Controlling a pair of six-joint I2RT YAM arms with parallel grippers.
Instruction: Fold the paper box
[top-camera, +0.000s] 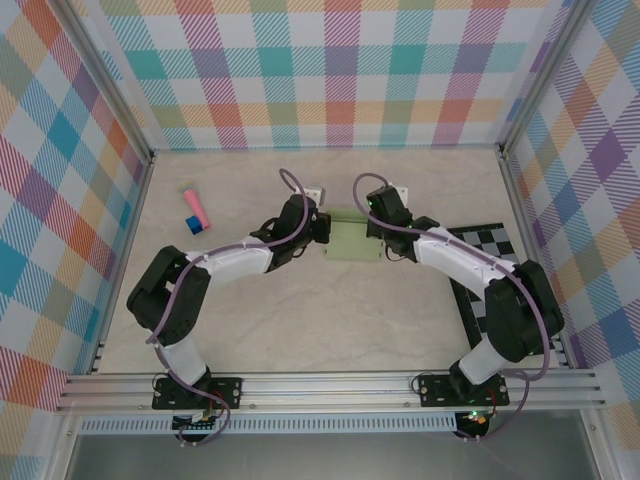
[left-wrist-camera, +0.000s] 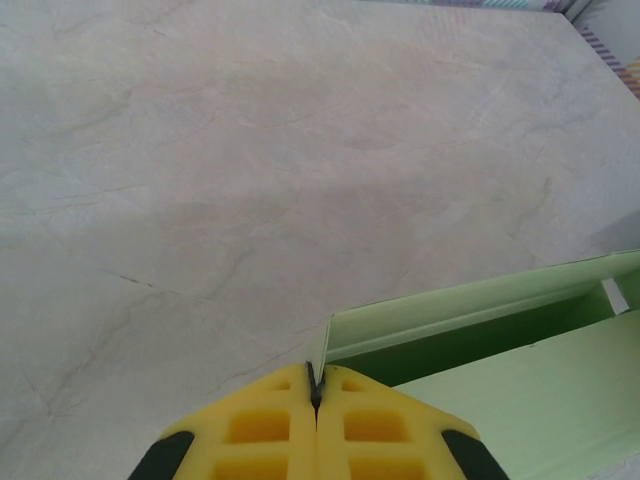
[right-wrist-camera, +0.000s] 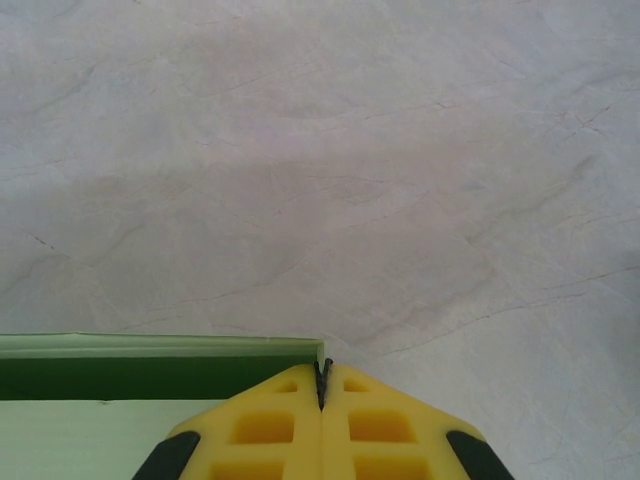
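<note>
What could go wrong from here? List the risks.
The left gripper and right gripper each pinch only a thin edge of the paper box, so it may slip free. Held at opposite ends, uneven pulling could tear or crease the card.

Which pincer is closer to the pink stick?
Left. The left pincer sits right of the stick, at the box's left end; the right pincer is at its far end.
</note>
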